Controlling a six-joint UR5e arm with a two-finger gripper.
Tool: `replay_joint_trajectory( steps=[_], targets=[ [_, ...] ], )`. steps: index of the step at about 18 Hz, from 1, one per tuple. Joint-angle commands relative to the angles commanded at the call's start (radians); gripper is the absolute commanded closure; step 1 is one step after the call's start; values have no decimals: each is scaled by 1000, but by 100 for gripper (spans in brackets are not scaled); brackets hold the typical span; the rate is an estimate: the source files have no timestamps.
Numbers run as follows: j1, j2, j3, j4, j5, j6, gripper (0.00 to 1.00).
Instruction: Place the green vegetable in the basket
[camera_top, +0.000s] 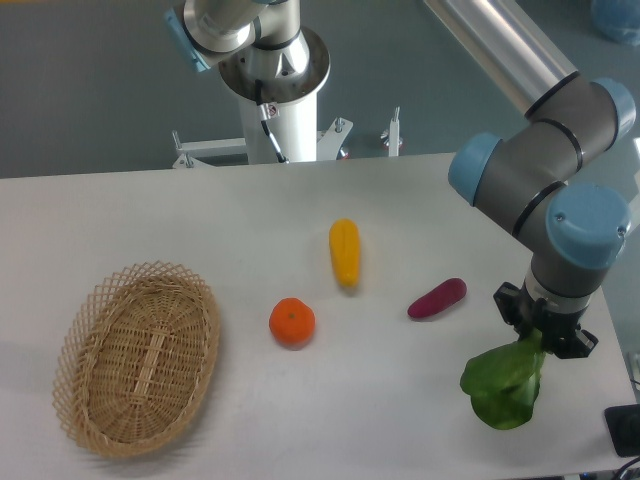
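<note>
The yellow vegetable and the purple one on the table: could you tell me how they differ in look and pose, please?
The yellow vegetable is bright yellow, while the purple vegetable is dark reddish purple. The yellow one looks thicker and somewhat larger than the purple one. The yellow one lies pointing toward and away from the camera, whereas the purple one lies slanted, its right end farther back. Both are elongated, lie flat on the white table, and are untouched.

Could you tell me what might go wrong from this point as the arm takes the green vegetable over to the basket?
1. The gripper seems to pinch the green vegetable only at its top, leaves hanging loose; it may slip or tear free.
2. The basket lies at the table's far left, and the purple vegetable, orange and yellow vegetable sit between; a low carry could knock them.
3. The basket is shallow, so an off-centre release might land on its rim.
</note>
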Motion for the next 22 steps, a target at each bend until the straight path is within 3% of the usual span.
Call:
replay_joint_trajectory(
  steps=[22],
  targets=[
    [6,3,-2,-2,-49,-29,81]
  ],
)
